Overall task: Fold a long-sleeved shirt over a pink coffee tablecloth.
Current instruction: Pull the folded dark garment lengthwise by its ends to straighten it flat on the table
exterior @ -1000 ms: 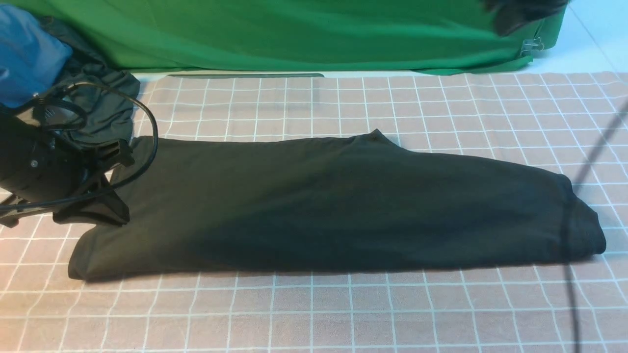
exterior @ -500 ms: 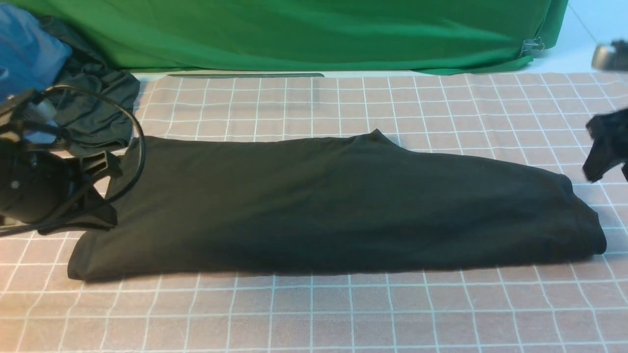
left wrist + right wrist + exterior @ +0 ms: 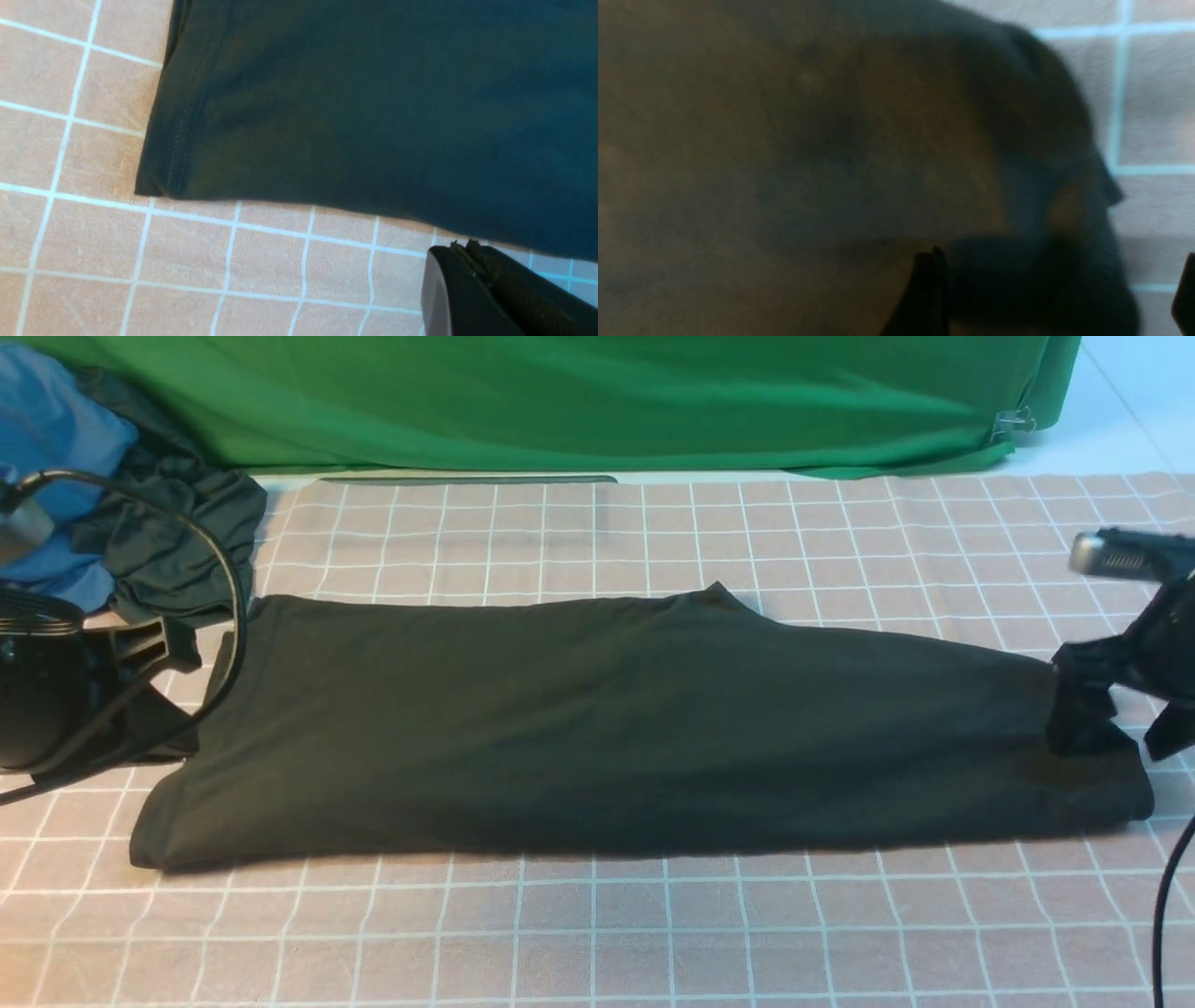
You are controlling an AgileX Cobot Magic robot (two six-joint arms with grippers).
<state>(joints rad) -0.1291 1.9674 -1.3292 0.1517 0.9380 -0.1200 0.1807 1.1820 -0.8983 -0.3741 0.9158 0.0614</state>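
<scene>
Folded long-sleeved shirt (image 3: 616, 728) lying flat on the pink coffee tablecloth (image 3: 597, 933).
The very dark green-black shirt is folded into a long, narrow band running left to right across the cloth. Its stitched hem end is squared off at the left, its right end is thicker and rounded, and a small peak of fabric juts from its far edge. The dusty-pink cloth, gridded with thin white lines, lies spread out around it.
</scene>
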